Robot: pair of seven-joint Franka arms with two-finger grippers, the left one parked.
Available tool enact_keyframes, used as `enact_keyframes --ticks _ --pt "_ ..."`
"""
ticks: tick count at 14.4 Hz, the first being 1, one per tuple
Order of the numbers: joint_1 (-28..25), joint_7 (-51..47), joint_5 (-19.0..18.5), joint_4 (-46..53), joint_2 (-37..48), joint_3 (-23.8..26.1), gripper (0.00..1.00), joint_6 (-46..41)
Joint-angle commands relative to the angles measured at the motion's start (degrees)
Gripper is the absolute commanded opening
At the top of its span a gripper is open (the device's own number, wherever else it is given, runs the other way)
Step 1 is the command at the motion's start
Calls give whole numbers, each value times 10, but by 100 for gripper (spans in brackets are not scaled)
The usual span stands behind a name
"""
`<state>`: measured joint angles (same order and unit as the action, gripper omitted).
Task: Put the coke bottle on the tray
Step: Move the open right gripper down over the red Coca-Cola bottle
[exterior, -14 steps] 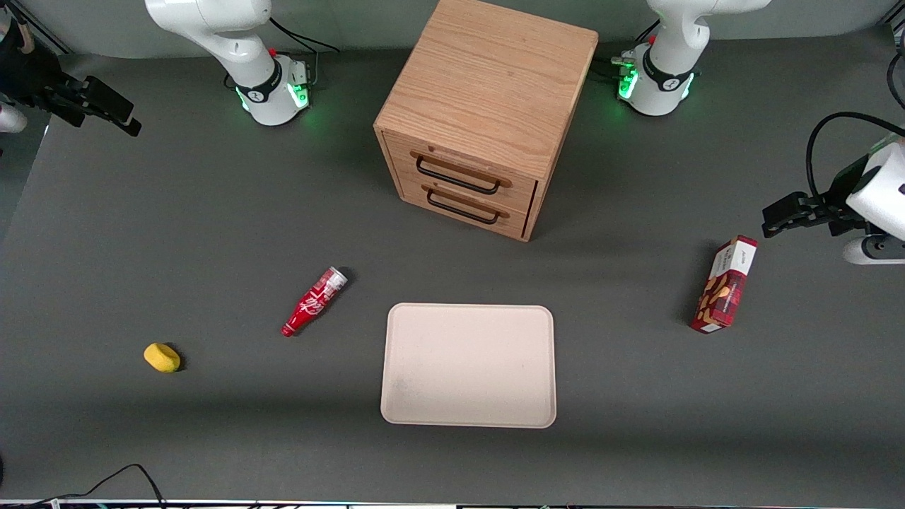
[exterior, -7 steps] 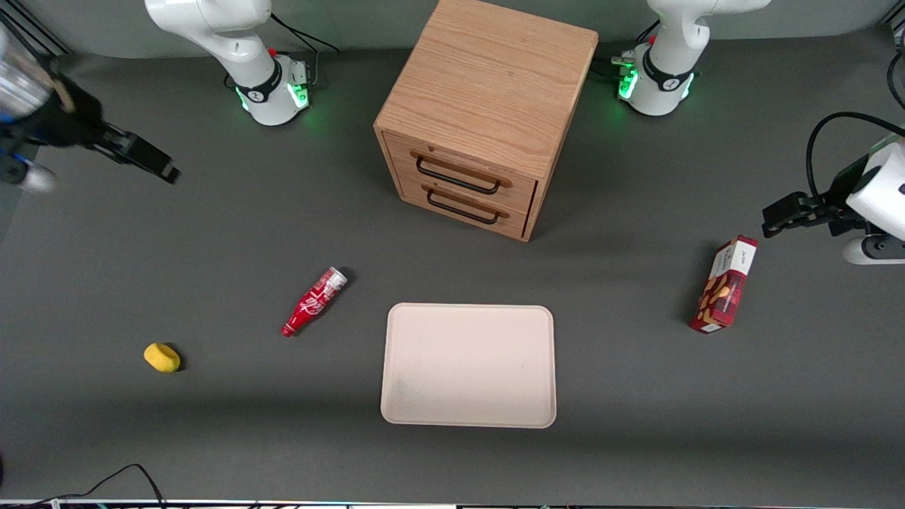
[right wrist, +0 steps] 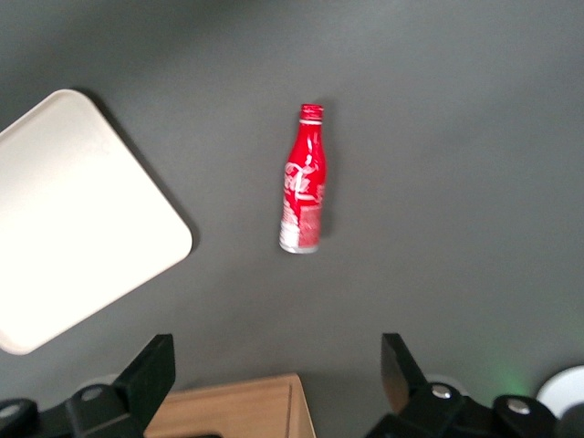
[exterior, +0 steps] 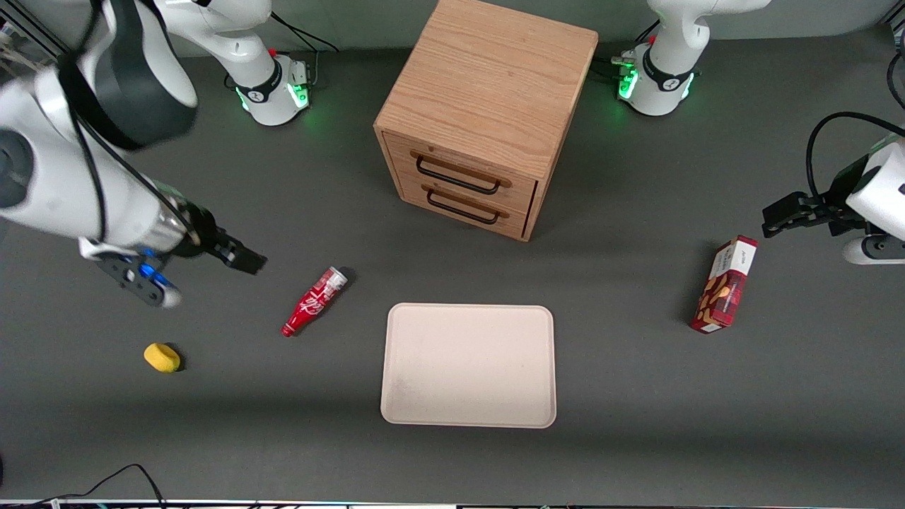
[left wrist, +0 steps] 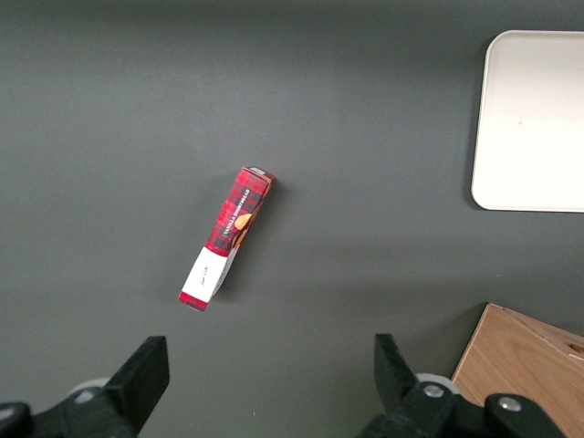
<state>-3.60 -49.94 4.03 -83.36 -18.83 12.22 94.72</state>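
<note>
Red and slim, the coke bottle (exterior: 314, 300) is seen lying on its side on the dark grey table (exterior: 636, 410), with its capped neck pointing toward the front camera and its silvery base pointing away. It lies just beside the beige tray (exterior: 468, 365), apart from it and toward the working arm's end of the table. The tray is flat, bare and much larger than the bottle, so a wide landing area is offered.

The gripper (exterior: 244, 259) is held above the table near the bottle, farther toward the working arm's end and not in contact with it. In the right wrist view its fingers (right wrist: 151, 379) are shown spread wide with nothing between them, and the bottle (right wrist: 304, 181) is framed ahead of them. The step in hand is judged to be the approach, before any grasp. The next move is judged to call for the gripper to be brought over the bottle's body, turned across its long axis, lowered and closed.

Open table surrounds the bottle on all sides. A small yellow object (exterior: 162, 357) lies well apart, nearer the front camera. The wooden drawer cabinet (exterior: 488, 113) stands farther from the camera, and a red snack box (exterior: 724, 284) lies toward the parked arm's end; the short path to the tray is crossed by neither
</note>
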Motion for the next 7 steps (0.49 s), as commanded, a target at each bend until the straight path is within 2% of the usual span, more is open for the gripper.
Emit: enact_keyframes --ticks 1,2,4,7 --pt "0 -24 -5 -80 -9 6 100 89" --pt "0 -24 -13 -107 -17 6 100 122" --pt "-4 -38 -52 -118 -57 7 100 163" --pt "-4 -50 -73 -144 -99 7 100 232"
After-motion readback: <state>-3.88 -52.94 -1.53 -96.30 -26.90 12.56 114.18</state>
